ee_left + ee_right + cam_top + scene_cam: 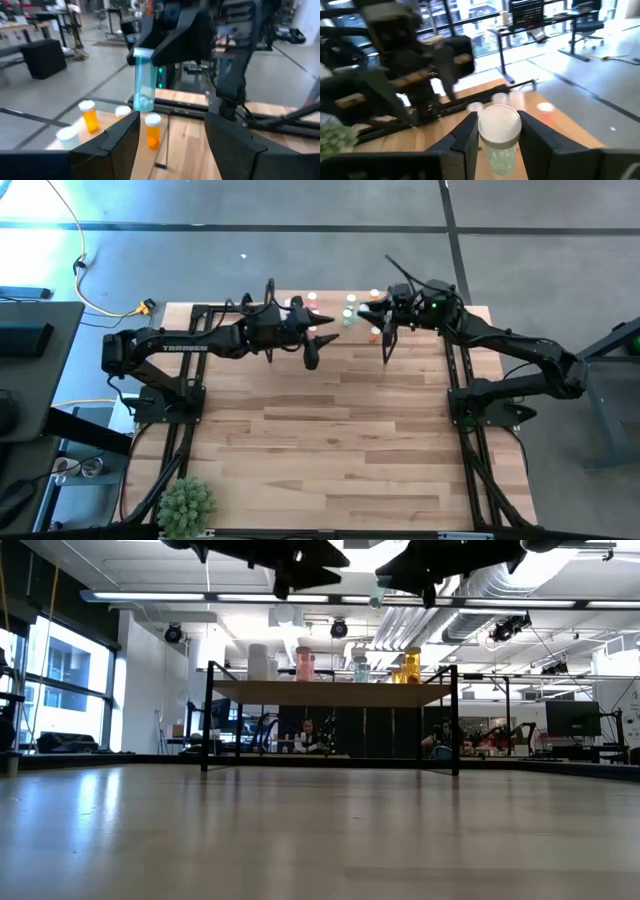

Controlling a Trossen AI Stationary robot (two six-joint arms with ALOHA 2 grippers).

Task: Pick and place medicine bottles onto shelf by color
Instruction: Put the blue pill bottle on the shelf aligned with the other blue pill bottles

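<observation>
The shelf (330, 693) stands on black legs at the table's far middle. White (260, 662), pink (305, 663), green (360, 668) and orange (408, 665) medicine bottles stand on it. My right gripper (500, 137) is shut on a pale green bottle (144, 82) with a white cap, above the shelf's right part (375, 308). My left gripper (172, 137) is open with nothing between its fingers. It hangs over the shelf's near edge (328, 332), facing the right gripper. Pink bottles (90, 116) (152, 131) stand below it. My right gripper pinches the pale green bottle's upper end, at the white cap (500, 125), between its two fingers. The fingers come nearly level from the table's right side. The bottle hangs upright below them, its body (144, 95) lifted clear of the shelf.
A green spiky plant (186, 505) stands at the table's near left corner. Bare wooden tabletop (340, 440) spreads between the shelf and the near edge. Black frame rails (465, 440) run along the table's sides. People sit in the room beyond the shelf (308, 735).
</observation>
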